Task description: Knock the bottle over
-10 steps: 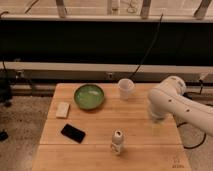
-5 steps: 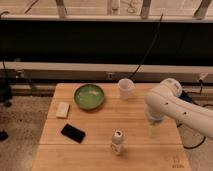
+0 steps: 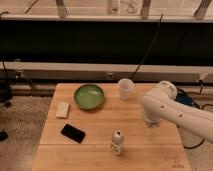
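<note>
Bottle [image 3: 117, 141] upright near front edge of wooden counter [image 3: 100, 122]. Black phone [image 3: 73, 133] flat to its left. Pincer [image 3: 151, 129] hangs right of bottle, apart from it, under white arm [image 3: 170, 107]; open-or-closed state cannot be told. Farther back: pale block [image 3: 62, 109], green bowl [image 3: 89, 96], white cup [image 3: 126, 88].

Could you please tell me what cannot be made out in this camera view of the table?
1. Bottle: its label text is too small to read in the camera view.
2. Gripper, hanging under the white arm to the right of the bottle: the arm's bulk hides its upper part.
3. Arm: cut off by the right edge, so the base is out of view.
4. White cup: its own wall hides any contents.
</note>
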{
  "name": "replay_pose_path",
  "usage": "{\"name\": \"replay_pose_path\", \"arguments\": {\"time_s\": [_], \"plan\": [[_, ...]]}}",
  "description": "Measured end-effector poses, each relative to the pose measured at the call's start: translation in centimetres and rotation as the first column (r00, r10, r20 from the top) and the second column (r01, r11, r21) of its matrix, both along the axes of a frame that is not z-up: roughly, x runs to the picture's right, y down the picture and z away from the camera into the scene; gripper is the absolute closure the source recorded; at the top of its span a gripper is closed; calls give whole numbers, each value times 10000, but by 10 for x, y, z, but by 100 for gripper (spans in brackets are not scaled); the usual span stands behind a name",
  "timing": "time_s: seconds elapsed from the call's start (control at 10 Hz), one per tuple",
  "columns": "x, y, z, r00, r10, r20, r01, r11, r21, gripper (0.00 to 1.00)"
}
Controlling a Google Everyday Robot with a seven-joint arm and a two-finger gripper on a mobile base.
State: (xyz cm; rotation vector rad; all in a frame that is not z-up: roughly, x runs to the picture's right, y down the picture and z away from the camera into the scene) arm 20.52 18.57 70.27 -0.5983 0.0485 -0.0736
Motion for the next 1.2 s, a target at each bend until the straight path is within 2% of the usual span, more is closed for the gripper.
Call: {"name": "replay_pose_path", "arguments": {"time_s": [0.6,1.2], "plan": [[-17,11,1,9996,-215,170,217,9997,-148,20],[-52,20,2,9970,-571,525,590,9977,-342,20]]}}
